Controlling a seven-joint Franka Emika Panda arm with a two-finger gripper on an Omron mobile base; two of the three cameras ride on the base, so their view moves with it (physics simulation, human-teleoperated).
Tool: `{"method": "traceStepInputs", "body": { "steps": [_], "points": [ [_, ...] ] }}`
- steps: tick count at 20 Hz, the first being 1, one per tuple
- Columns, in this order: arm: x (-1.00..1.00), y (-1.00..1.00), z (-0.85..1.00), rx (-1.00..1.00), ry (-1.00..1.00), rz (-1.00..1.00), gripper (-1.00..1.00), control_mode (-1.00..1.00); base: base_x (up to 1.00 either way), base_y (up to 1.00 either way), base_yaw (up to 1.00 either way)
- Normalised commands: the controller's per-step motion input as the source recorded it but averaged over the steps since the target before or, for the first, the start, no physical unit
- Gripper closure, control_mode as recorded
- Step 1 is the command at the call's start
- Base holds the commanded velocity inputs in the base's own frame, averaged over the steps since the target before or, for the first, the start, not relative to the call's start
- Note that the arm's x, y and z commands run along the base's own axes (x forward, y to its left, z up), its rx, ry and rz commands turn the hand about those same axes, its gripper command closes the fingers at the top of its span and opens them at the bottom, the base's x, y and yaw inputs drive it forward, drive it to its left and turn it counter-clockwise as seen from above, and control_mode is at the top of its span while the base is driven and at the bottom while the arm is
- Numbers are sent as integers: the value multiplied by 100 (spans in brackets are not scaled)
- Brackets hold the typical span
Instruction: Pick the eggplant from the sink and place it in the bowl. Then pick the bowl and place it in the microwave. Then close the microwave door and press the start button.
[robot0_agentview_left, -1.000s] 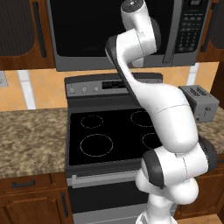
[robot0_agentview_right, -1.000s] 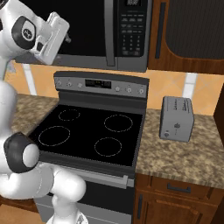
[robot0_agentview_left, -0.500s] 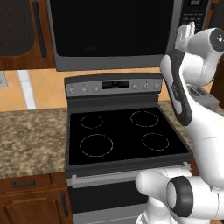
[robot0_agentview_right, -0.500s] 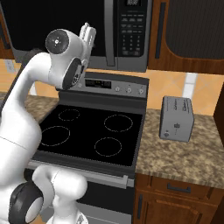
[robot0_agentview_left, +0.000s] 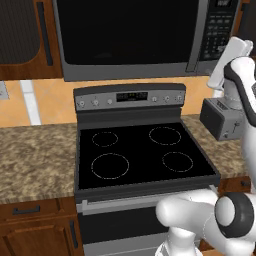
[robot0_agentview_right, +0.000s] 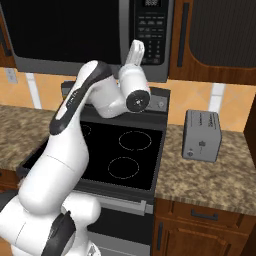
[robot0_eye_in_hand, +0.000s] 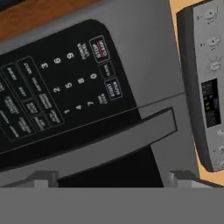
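Arm swung right since earlier | hand (robot0_agentview_right: 136, 48) wide open — empty, seemingly | facing microwave (robot0_eye_in_hand: 131, 65) keypad

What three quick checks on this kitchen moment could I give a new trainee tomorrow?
1. True or false: the microwave door is shut.
2. What grey appliance stands on the counter right of the stove?
3. The hand is raised near: A) the keypad B) the burners C) a drawer.

Key: 1 true. 2 the toaster. 3 A.
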Motion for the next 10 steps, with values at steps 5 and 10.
{"method": "traceStepInputs", "body": {
  "steps": [5, 10],
  "points": [
    [-4, -18, 9, 6, -23, 0, 100, -100, 0, 0, 0],
    [27, 10, 1, 0, 0, 0, 100, -100, 0, 0, 0]
  ]
}}
